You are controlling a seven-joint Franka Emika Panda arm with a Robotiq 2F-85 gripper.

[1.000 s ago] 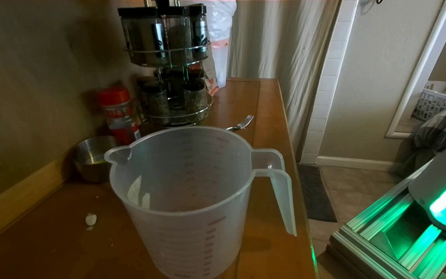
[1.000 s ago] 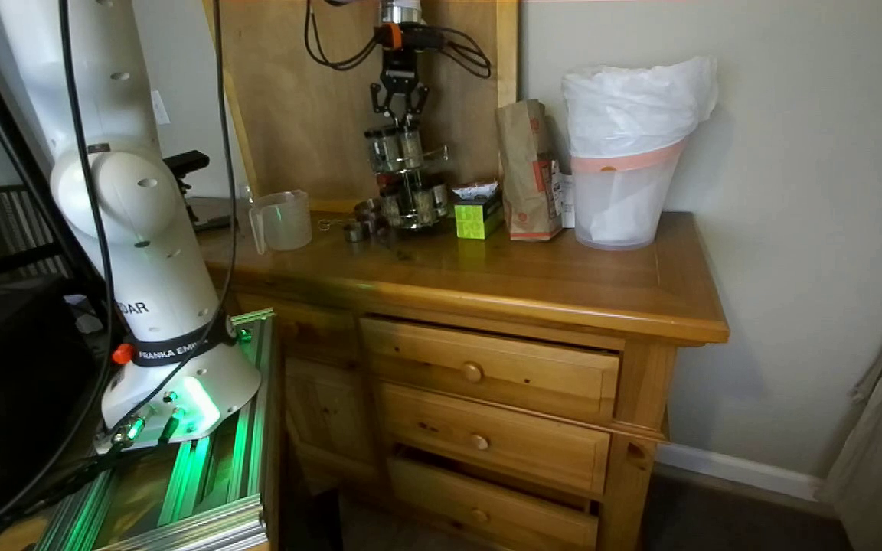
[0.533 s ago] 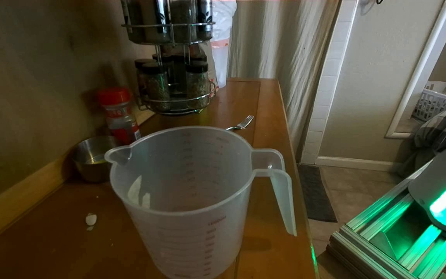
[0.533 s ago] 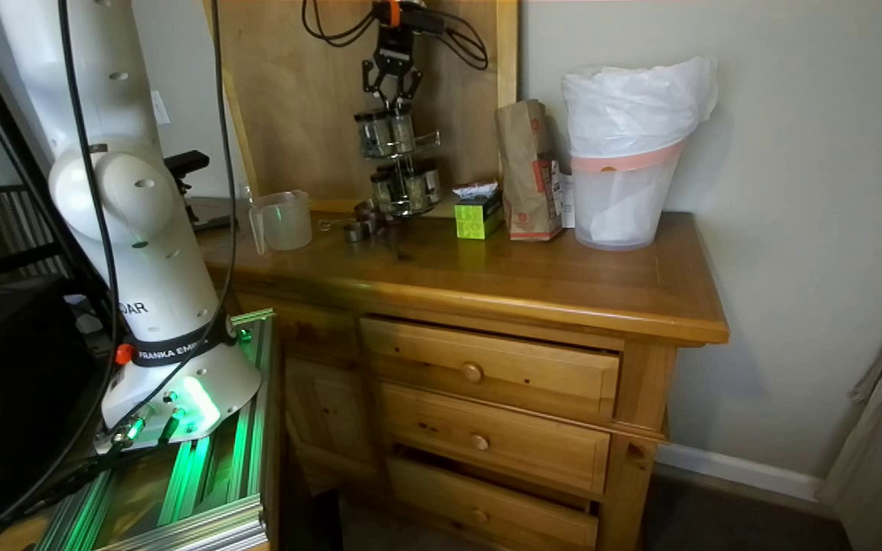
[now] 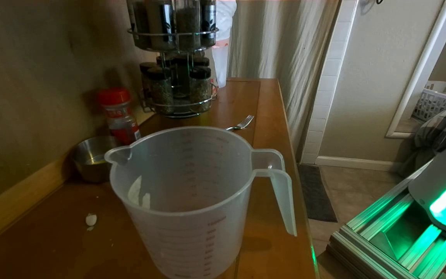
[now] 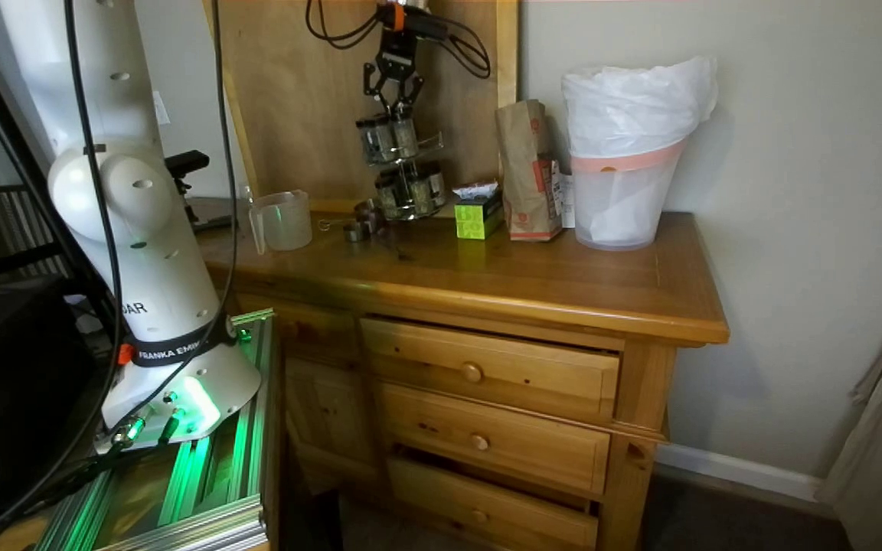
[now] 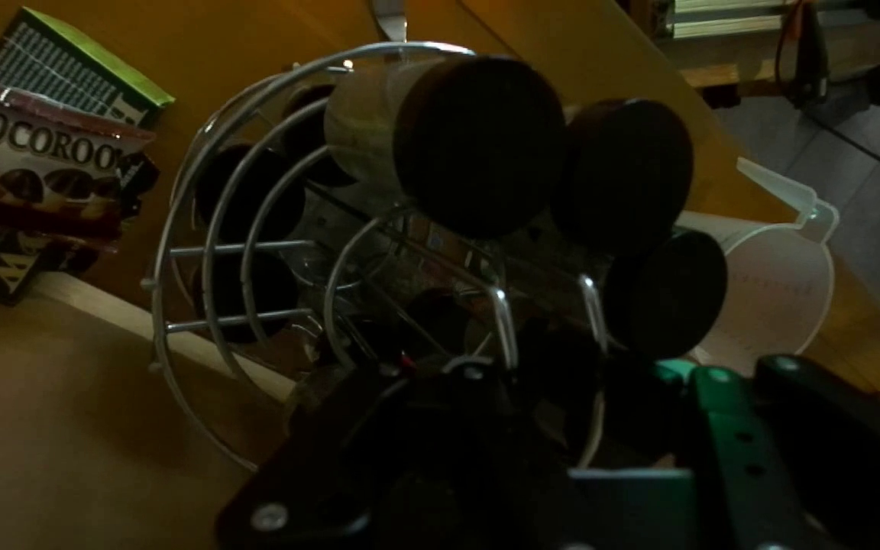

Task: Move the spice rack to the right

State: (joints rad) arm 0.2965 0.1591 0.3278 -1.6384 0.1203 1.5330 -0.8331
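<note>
The spice rack (image 6: 401, 159) was near the top middle of the frame in an exterior view, leaning a little, and its bottom looked to be up off the wooden dresser (image 6: 563, 272). The black claw (image 6: 397, 109) was pinched on the top of the rack, though the wrist view was too dark to show just which bit it held. So the grabbing was done, and the lifting looked done too. The big move to the right did not look done: the rack was just beside the green box (image 6: 478, 214), which sat on its right in that frame. Farther right stood the paper bag (image 6: 527, 180) and the tall bin (image 6: 615, 205). On the rack's left were the little metal cups (image 6: 355, 231) and, farther off, the plastic jug (image 6: 285, 223). The red-lidded jar (image 5: 117, 113) was lower left of the rack in an exterior view. What was left, I think, was to carry the rack right, past or in front of the box, put it down gently, and let go.
</note>
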